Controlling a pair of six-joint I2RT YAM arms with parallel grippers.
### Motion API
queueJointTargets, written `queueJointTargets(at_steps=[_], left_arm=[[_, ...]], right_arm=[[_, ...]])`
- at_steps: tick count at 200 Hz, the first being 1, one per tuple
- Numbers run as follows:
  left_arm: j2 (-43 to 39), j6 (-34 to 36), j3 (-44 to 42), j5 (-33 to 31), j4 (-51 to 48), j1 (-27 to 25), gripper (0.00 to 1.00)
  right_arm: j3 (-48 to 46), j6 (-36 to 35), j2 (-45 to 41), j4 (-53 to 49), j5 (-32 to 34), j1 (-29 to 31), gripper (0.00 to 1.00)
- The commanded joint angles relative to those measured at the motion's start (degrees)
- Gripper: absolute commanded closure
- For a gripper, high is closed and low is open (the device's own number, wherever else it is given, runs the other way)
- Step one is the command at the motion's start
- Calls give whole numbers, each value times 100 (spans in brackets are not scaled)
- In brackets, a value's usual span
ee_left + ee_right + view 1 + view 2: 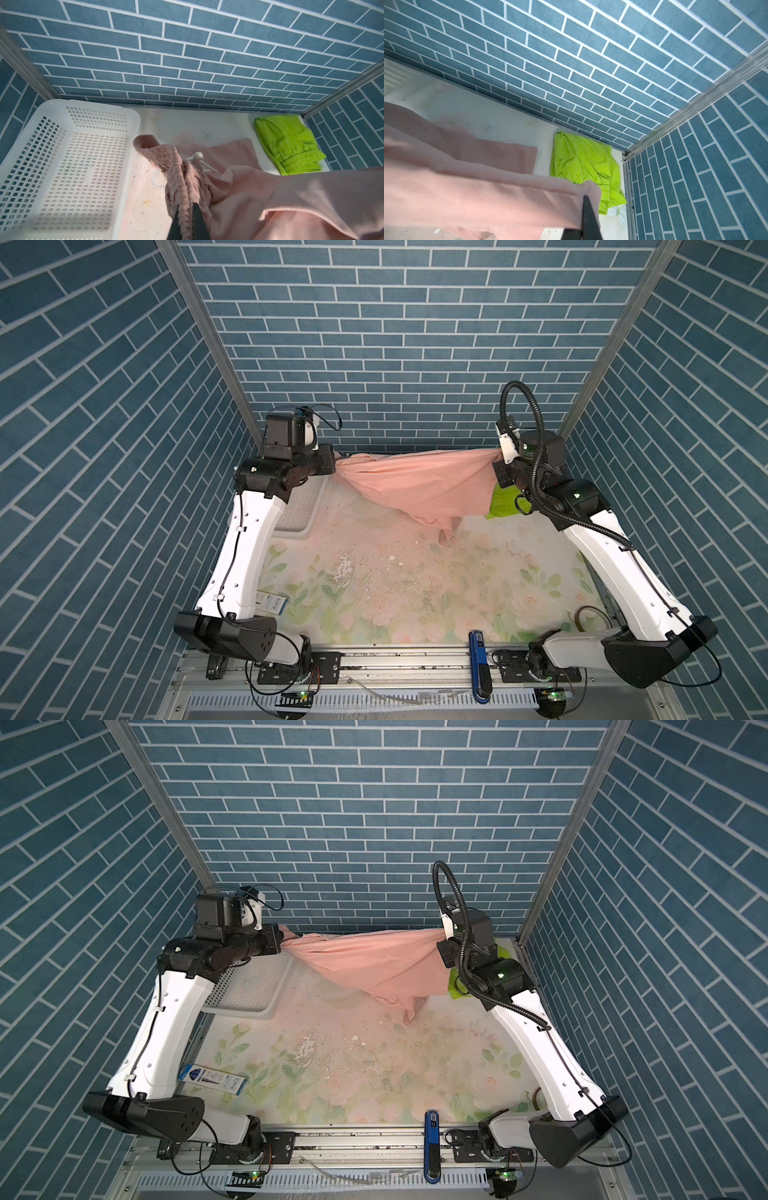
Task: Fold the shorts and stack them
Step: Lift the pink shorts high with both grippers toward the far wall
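Salmon-pink shorts point(415, 485) slung between left gripper point(186, 205), pinching waistband, and right gripper point(583, 207), pinching fabric edge, beside cornered lime-green shorts point(288, 143).

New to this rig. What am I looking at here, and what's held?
Two robot arms with pincer grippers work over a floral-covered table. Two pictures look down from overhead, side by side; the other two come from a camera on each wrist. The left gripper is shut on the waistband of the pink shorts, the right gripper on their other end, so they hang stretched between both. The green shorts lie folded in the far right corner. A white basket sits far left.
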Motion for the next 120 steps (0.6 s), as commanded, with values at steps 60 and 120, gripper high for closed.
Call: queueJointTargets(at_steps=[60, 120], left_arm=[[-1312, -352, 220, 266, -2139, -109, 100], [-562, -369, -675, 297, -1562, -426, 100]], right_arm=[[-267, 1625, -1980, -2248, -1807, -43, 100], [-144, 1362, -293, -2292, -1094, -160, 100]])
